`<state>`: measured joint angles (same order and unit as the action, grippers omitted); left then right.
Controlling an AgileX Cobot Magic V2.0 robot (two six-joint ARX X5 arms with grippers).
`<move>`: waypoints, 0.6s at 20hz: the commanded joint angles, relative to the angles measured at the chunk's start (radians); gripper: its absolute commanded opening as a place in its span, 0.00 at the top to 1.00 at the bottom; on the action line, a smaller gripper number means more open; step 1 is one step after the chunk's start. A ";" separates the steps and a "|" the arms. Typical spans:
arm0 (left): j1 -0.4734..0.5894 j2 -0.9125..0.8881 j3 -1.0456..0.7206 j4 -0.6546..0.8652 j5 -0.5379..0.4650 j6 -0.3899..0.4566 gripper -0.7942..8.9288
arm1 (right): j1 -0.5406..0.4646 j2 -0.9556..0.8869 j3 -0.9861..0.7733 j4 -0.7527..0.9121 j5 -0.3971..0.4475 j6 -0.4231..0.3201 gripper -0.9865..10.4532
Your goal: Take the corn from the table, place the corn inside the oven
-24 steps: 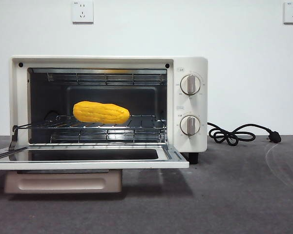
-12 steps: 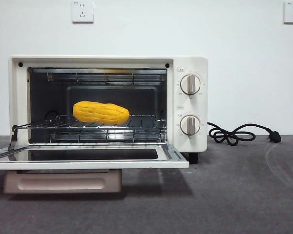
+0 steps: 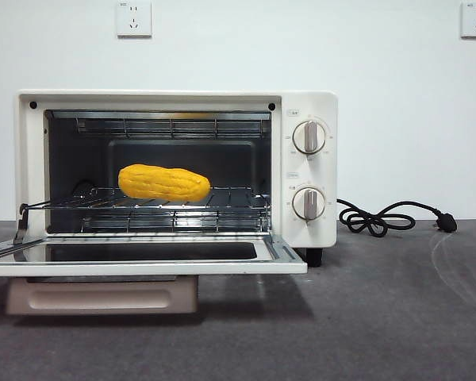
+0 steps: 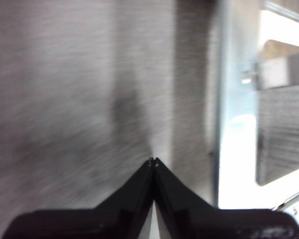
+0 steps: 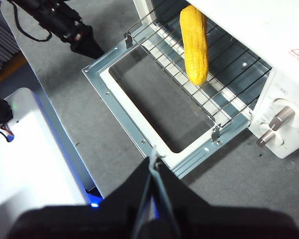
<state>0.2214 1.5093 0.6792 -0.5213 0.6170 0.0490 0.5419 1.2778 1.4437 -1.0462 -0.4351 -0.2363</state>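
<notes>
Corn (image 3: 163, 182) lying askew on oven (image 3: 309, 107) rack, clear of counter (image 3: 381, 317); left gripper (image 4: 153, 161) and right gripper (image 5: 153, 155) clenched empty; risk: rolling off rack if door jolted.

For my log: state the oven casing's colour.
Cream-white oven, clearest in the front view.

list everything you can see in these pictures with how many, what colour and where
corn: 1, yellow-orange, lying on the oven's wire rack
oven: 1, cream-white, on the table, door open and flat
knobs: 2, cream, one above the other on the oven's front
power cord: 1, black, coiled beside the oven
wall sockets: 2, white, on the wall
table: 1, dark grey
left gripper: black, jaws shut, beside the open door
right gripper: black, jaws shut, above the door
</notes>
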 commanded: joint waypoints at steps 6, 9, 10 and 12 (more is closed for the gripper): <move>-0.033 0.013 -0.007 -0.008 0.169 -0.019 0.93 | -0.001 0.000 -0.005 0.010 -0.003 -0.011 0.92; 0.010 0.013 -0.006 -0.011 0.369 -0.019 0.93 | -0.001 0.000 -0.005 0.010 -0.003 -0.011 0.92; 0.029 0.013 -0.006 -0.011 0.441 -0.020 0.93 | -0.001 0.000 -0.005 0.010 -0.003 -0.011 0.92; 0.080 0.009 -0.005 -0.011 0.600 -0.023 0.93 | -0.001 0.000 -0.005 0.009 -0.003 -0.011 0.92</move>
<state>0.3054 1.5192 0.6785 -0.5365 1.1564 0.0223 0.5419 1.2778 1.4437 -1.0454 -0.4347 -0.2363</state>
